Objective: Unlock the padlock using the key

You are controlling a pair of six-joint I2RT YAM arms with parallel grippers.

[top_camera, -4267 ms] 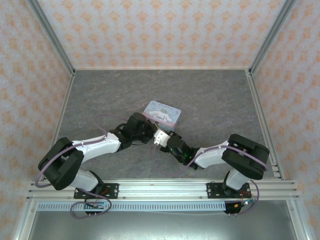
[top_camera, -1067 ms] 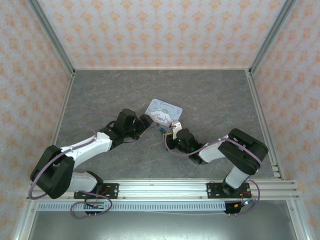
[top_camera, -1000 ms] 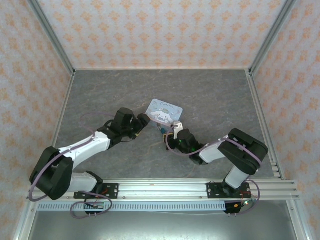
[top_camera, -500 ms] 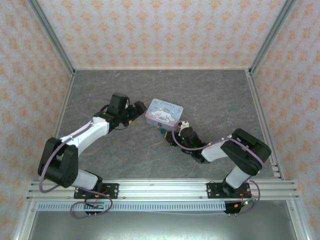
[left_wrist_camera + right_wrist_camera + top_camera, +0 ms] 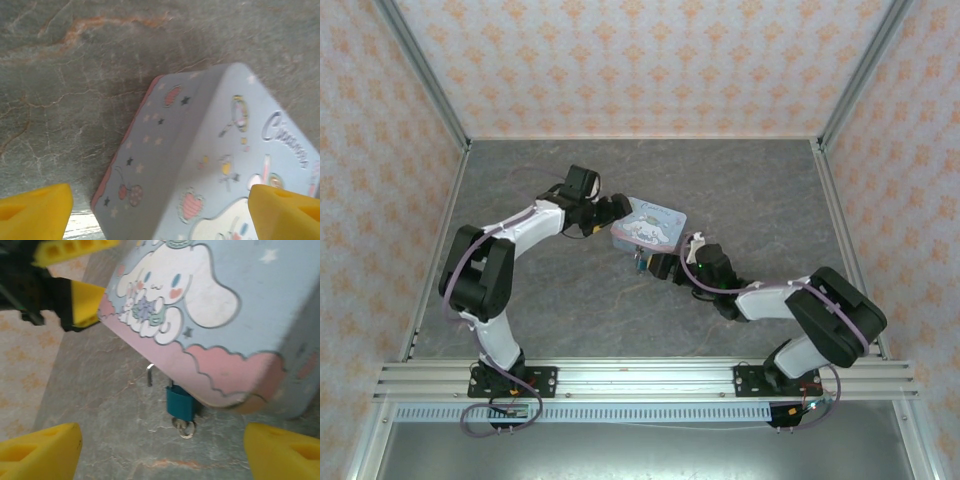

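Teal padlock (image 5: 180, 404) lies at the tin's (image 5: 210, 315) six o'clock (pale key (image 5: 185, 429) touching its base); left tool (image 5: 160, 210) and right tool (image 5: 161, 449) both stand wide, empty.

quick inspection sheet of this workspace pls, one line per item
surface: grey marbled table
job's things: blue padlock at the tin's lower edge; pale key at its bottom; shackle state unclear
clutter: pastel cartoon tin; nothing else seen
grippers: left gripper open over the tin's corner; right gripper open, empty, facing the padlock
cables: purple cables along both arms
surroundings: orange-patterned walls, metal rail at near edge
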